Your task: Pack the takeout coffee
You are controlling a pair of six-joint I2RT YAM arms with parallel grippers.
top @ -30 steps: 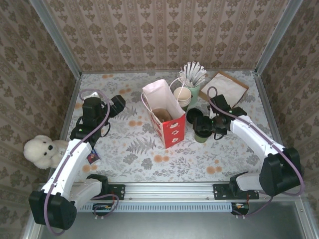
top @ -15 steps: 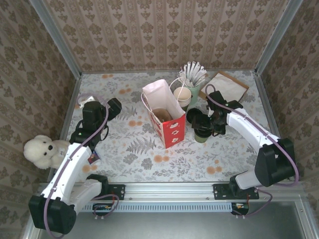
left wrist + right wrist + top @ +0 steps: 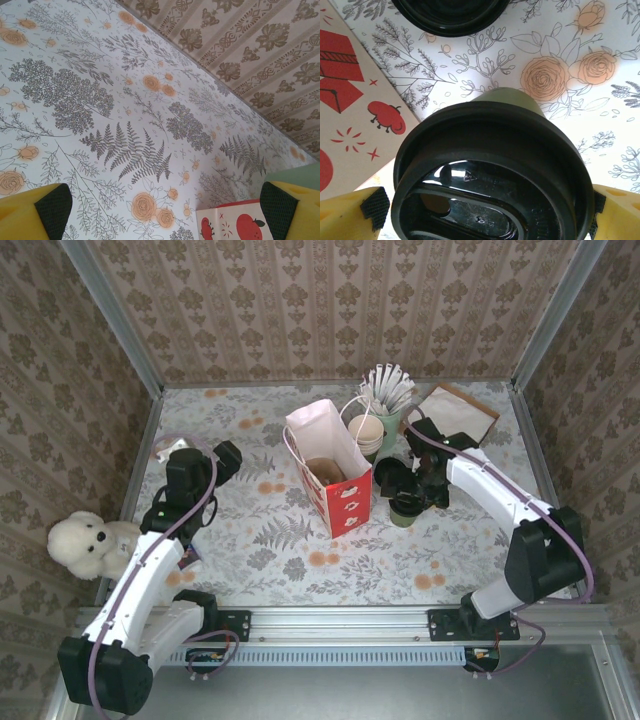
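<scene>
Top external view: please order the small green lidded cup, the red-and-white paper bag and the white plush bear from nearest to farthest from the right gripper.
1. Small green paper cup with round black plastic lid: between the open jaws of the right gripper.
2. Red-and-white paper bag: just left of the cup, mid-table.
3. White plush bear: far left side.

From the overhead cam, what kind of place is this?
Probably a staged café packing booth, not a real shop: wallpapered panel walls, paper bag, lidded takeout coffee, stack of cups.
</scene>
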